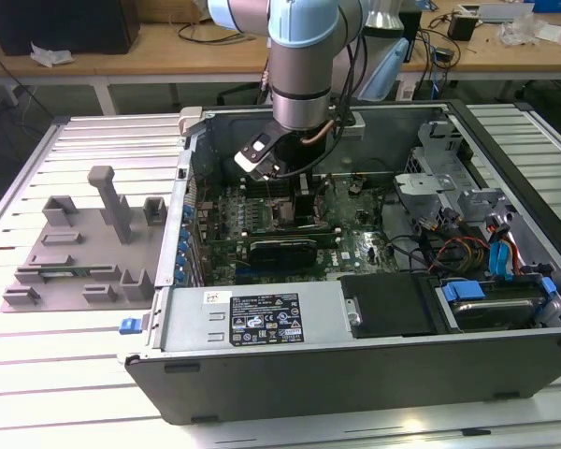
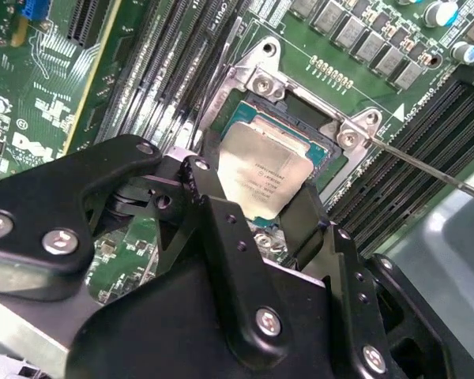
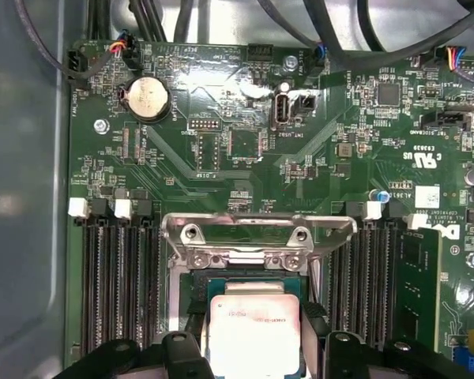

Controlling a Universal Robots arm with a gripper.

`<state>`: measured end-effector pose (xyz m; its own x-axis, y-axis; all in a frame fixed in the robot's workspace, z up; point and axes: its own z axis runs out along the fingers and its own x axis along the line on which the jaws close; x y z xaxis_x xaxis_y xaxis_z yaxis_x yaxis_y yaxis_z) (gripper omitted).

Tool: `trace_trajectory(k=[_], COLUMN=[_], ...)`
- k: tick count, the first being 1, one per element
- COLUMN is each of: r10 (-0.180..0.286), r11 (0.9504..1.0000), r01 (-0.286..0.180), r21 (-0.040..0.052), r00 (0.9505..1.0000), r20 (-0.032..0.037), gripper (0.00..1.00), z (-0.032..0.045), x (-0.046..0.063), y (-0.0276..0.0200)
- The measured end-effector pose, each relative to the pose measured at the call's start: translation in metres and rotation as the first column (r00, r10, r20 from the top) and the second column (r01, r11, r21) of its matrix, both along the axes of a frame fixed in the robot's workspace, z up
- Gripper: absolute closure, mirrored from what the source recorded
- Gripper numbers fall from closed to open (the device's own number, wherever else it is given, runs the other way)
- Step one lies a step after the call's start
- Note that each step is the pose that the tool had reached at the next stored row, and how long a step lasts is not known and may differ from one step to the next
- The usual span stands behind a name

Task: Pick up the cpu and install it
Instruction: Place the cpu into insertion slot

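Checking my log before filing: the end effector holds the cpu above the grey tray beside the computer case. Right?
Wrong place. The end effector holds the cpu above the open socket on the motherboard, as both wrist views show.

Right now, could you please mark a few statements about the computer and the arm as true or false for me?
1. The chip sits at the socket on the green board. True.
2. A metal cover lies over the chip. False: its silver top is bare.
3. The gripper hangs outside the case. False: it is inside the case, over the chip.
4. A round battery sits on the board. True.
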<state>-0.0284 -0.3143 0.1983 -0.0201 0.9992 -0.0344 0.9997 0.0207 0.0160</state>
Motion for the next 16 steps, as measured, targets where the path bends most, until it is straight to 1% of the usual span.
trace_trajectory(k=[6, 11, 16], r10=[-0.006, -0.03, -0.031], r11=[1.0, 0.9996, 0.9995], r01=[0.006, 0.03, 0.031], r21=[0.0007, 0.0005, 0.0005], r00=[1.0, 0.9996, 0.9995], r20=[-0.0001, -0.0002, -0.0001], gripper=[0.45, 0.45, 0.45], z=[-0.0004, -0.0008, -0.0012], x=[0.0, 0.0, 0.0], y=[0.0014, 0.0015, 0.0018])
